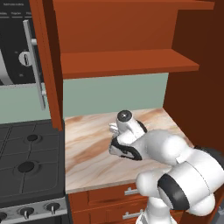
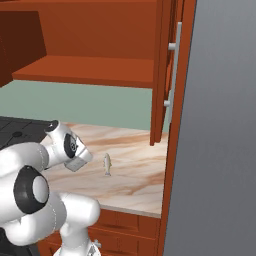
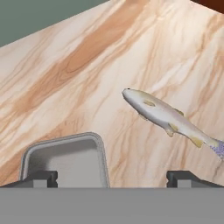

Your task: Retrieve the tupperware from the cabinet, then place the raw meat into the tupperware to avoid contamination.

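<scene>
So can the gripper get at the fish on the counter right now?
Probably yes. The gripper is open and low over the counter, and the fish lies uncovered just ahead, beside the tupperware, with nothing between.

Kitchen corner: counter, stove, microwave, drawers

A marbled tan counter (image 1: pixel 87 144) runs between a black stove (image 1: pixel 26 166) on the left and a tall grey panel (image 2: pixel 220 130) on the right. A pale green wall (image 1: pixel 113 94) backs it. A microwave (image 1: pixel 15 43) with a grey handle hangs above the stove. Red-brown drawers (image 1: pixel 105 197) with short grey handles sit under the counter's near edge.
</scene>
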